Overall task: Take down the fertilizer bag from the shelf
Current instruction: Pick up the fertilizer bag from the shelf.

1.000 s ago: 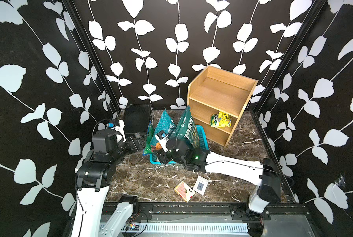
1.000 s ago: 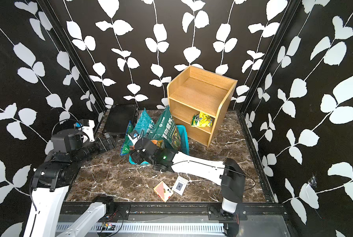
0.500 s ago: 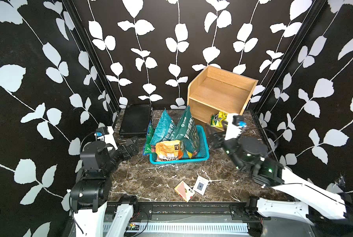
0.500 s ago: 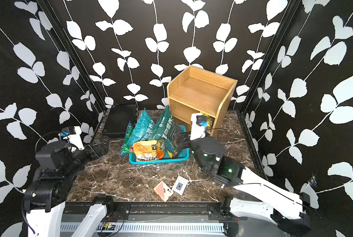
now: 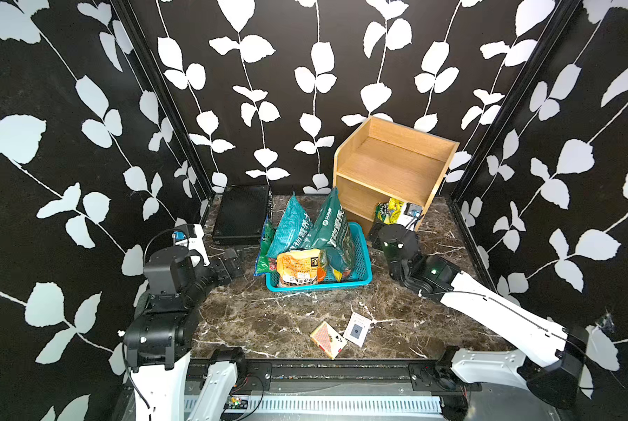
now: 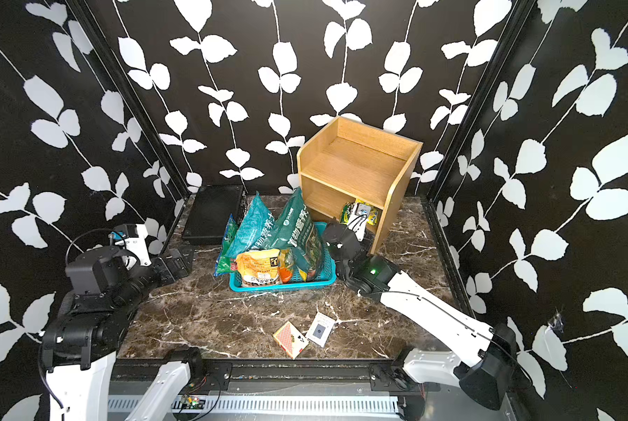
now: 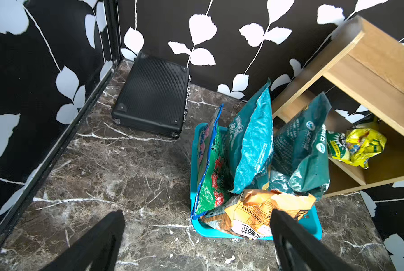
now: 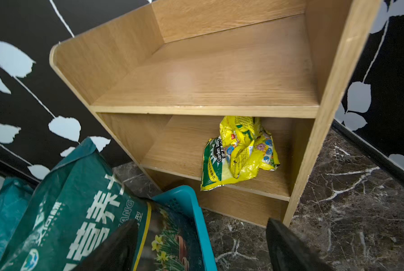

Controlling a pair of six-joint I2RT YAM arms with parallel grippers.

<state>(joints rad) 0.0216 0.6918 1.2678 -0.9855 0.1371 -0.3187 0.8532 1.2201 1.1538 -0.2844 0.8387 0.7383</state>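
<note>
Fertilizer bag [image 5: 390,213]: one, yellow-green, crumpled, right of frame centre in both top views, on middle tier of the one wooden shelf [image 5: 389,164] | left gripper [image 7: 196,213], right gripper [image 8: 200,224]: jaws wide apart, both empty

Light-wood three-tier shelf [image 5: 392,171] stands at back right of the dark marble tabletop [image 5: 268,320]. Crumpled yellow-green fertilizer bag [image 5: 390,212] lies on its middle tier. Right end effector [image 5: 375,230] is low at the shelf's front, between shelf and basket; jaw gap unreadable from this angle. Turquoise perforated plastic basket [image 5: 363,255] just beside the shelf holds two upright teal bags [image 5: 294,229] and an orange-yellow bag [image 5: 299,264]. Left end effector [image 5: 234,259] hovers near the basket, not touching it.
</note>
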